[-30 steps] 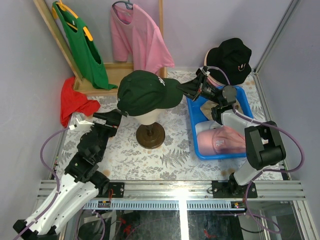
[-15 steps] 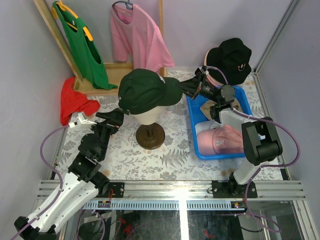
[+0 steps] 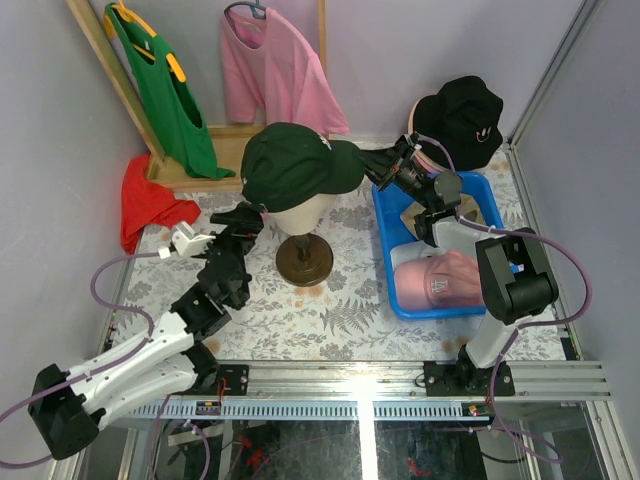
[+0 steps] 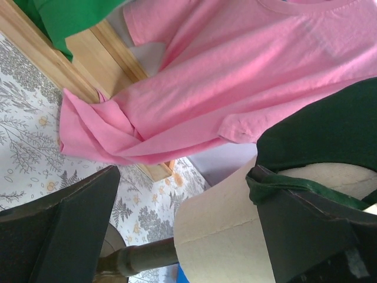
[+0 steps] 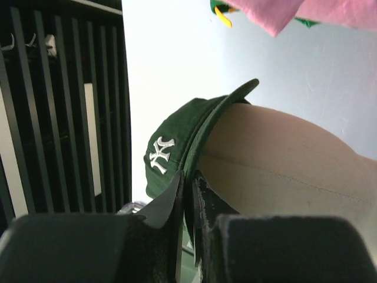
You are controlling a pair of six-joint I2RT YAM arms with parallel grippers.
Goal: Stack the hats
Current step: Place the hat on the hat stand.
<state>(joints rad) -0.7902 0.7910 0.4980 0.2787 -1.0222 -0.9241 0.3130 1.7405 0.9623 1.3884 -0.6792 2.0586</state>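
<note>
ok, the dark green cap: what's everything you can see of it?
The dark green cap is a soft fabric baseball cap with a white embroidered logo on its front. It sits over the cream mannequin head, with its brim pointing toward the blue bin. The right end effector is shut on the brim's edge. The open left end effector is at the cap's rear rim; whether it touches there can't be told.
</note>
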